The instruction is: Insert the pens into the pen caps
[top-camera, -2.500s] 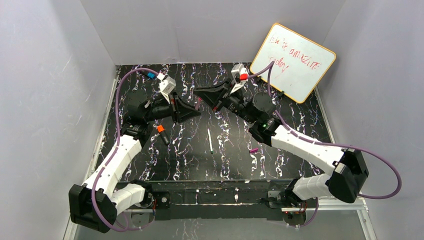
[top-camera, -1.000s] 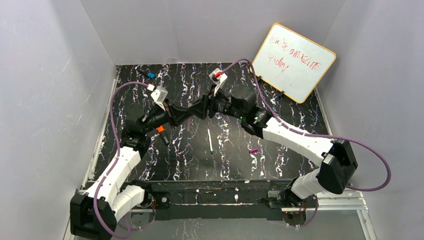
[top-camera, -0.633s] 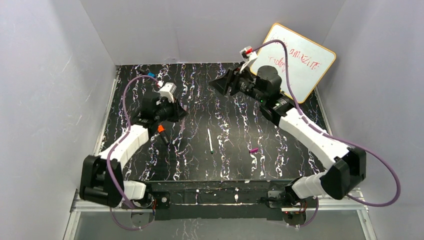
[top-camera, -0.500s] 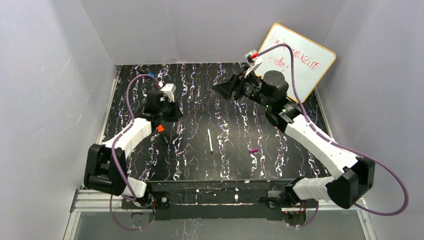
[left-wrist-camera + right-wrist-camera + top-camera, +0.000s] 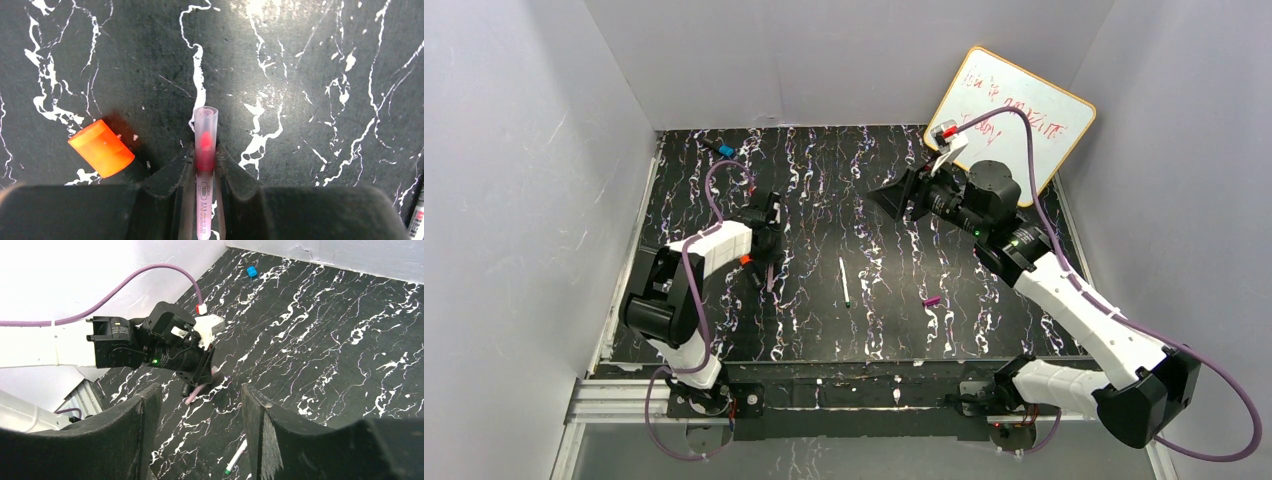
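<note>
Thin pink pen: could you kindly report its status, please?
Left pincer shut on thin pink pen, pale pink plastic cap over its tip. Right pincer open, empty, aloft. Short orange-ended marker close alongside.

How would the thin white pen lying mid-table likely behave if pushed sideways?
The white pen looks slim and round, so it would probably roll on the flat table. It appears straight and rigid, likely keeping its shape. Being small, it is probably light.

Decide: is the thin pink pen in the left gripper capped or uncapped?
Capped. The left gripper holds the pink pen, and the pale pink cap covers its tip, which shows red through the plastic.
</note>
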Available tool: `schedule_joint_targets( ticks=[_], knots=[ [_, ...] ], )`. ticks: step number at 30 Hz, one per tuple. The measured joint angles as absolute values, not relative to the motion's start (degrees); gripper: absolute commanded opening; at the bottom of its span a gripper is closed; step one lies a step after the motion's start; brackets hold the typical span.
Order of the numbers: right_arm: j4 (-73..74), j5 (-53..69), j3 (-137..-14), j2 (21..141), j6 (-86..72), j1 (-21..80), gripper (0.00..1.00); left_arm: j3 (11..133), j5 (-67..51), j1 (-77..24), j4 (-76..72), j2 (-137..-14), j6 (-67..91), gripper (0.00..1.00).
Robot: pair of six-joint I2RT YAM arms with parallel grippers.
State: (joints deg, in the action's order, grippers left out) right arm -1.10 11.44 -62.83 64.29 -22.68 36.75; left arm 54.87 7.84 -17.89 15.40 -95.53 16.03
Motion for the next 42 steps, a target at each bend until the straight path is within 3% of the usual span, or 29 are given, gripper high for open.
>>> schedule_joint_targets(
  ticks=[4, 8, 17, 27, 34, 37, 42],
  knots=[
    [-0.03, 11.16, -62.83, 63.57, -22.13, 36.58, 0.68, 55.86, 10.17, -17.93, 16.01, -96.29, 17.08, 0.28],
    [0.43, 11.00, -62.78, 63.46, -21.96, 36.40, 0.70, 56.25, 12.10, -17.93, 16.97, -96.36, 17.65, 0.34],
    [4.75, 10.68, -59.99, 65.56, -22.63, 36.34, 0.67, 61.25, 12.67, -17.93, 20.86, -95.04, 16.88, 0.36],
    [19.44, 8.80, -60.97, 87.22, -25.34, 39.83, 0.59, 66.22, 10.55, -17.89, 23.40, -82.32, 16.03, 0.40],
    [24.27, 4.21, -70.11, 93.17, -25.30, 47.29, 0.57, 65.47, 6.55, -17.52, 25.91, -79.11, 15.55, 0.40],
    [26.52, 1.08, -75.77, 98.48, -25.15, 48.49, 0.43, 61.78, 4.91, -16.86, 28.10, -77.21, 15.33, 0.40],
    [31.46, -4.75, -87.64, 115.24, -23.75, 49.91, 0.41, 61.21, 3.53, -13.78, 31.77, -70.30, 12.08, 0.40]
  ],
)
